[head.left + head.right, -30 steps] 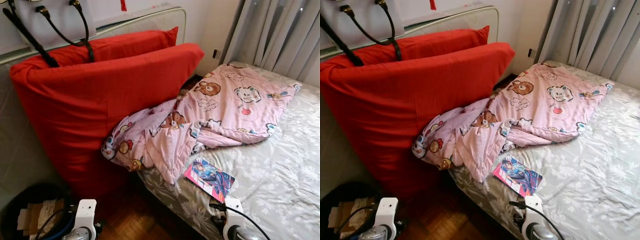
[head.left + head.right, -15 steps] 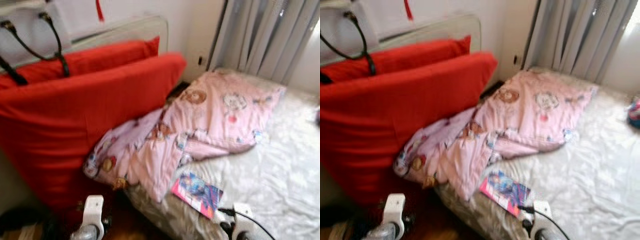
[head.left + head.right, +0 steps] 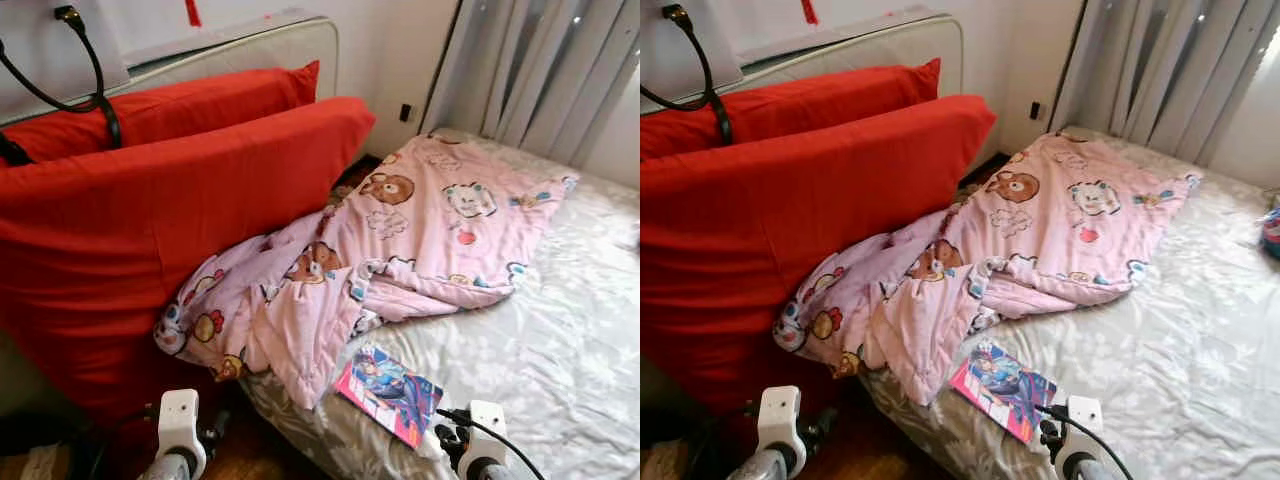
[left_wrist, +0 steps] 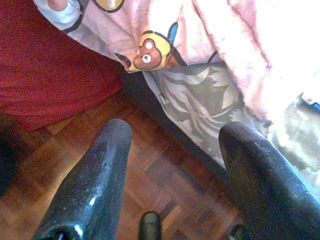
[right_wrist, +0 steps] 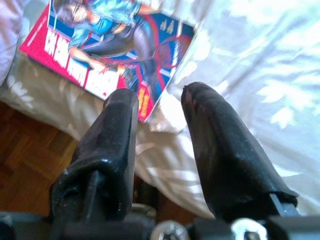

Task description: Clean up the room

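A crumpled pink cartoon-print blanket (image 3: 400, 250) lies across the bed (image 3: 560, 350), one corner hanging over the near edge. A red-and-blue comic magazine (image 3: 388, 392) rests on the grey floral sheet at that edge. My right gripper (image 5: 159, 95) hovers open just short of the magazine (image 5: 110, 45), nothing between its fingers. My left gripper (image 4: 175, 130) is open above the parquet floor (image 4: 150, 170), beside the bed's side and the blanket's hanging corner (image 4: 150, 55). Both white wrists sit at the bottom of the eye views.
Two large red pillows (image 3: 170, 210) lean against the headboard (image 3: 250, 50) on the left. A white bag with black handles (image 3: 60, 50) hangs above them. Grey curtains (image 3: 540, 70) close off the far right. A small colourful object (image 3: 1272, 230) lies at the bed's right edge.
The camera has swung to the right, so the whole scene sits further left; the blur of half a second ago is gone. Blanket, magazine and pillows have not moved.
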`<state>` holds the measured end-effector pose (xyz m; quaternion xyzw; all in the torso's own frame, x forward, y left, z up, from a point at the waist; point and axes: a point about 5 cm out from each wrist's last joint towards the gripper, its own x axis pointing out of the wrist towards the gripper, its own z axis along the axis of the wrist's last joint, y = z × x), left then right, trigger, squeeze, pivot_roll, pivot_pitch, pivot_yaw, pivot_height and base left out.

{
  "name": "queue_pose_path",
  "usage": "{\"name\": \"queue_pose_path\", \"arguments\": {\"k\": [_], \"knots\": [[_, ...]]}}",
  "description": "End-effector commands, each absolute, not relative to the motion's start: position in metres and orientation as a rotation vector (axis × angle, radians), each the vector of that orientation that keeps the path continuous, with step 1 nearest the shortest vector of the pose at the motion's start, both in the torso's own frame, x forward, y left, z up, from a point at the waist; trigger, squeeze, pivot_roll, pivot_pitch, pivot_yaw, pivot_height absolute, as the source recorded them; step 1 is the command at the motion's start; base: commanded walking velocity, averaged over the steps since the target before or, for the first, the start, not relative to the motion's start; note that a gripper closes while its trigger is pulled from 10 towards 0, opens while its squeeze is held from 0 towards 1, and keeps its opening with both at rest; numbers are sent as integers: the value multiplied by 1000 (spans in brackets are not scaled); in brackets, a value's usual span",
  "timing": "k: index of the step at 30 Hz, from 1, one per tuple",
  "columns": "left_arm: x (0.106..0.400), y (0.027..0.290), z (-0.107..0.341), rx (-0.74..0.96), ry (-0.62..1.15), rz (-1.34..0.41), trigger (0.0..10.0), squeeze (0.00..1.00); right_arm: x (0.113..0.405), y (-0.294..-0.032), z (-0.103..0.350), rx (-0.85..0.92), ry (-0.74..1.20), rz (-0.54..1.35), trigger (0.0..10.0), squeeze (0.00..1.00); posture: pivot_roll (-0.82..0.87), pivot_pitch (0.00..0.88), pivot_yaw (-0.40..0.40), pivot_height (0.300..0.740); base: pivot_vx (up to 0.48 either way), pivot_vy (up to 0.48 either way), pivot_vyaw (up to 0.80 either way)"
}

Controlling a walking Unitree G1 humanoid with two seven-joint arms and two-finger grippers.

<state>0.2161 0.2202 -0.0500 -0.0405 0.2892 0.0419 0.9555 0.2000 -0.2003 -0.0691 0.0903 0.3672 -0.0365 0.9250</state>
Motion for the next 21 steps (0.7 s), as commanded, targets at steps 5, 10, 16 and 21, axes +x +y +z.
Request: {"name": "queue_pose_path", "arguments": {"k": [5,10,16,21], "knots": [[207,215,-54,-76,563,62,10000,0,191,-205,-71,234,710,-137,10000,0,63,0,-79,740,0,0,0],[272,204,7,-6,208,-34,10000,0,185,-203,-72,203,686,-71,10000,0,60,0,-71,740,0,0,0],[276,206,25,40,78,-58,10000,0,175,-203,-75,231,667,-114,10000,0,57,0,-67,740,0,0,0],[269,199,24,33,50,-91,10000,0,168,-204,-76,232,652,-126,10000,0,57,0,-69,740,0,0,0]]}}
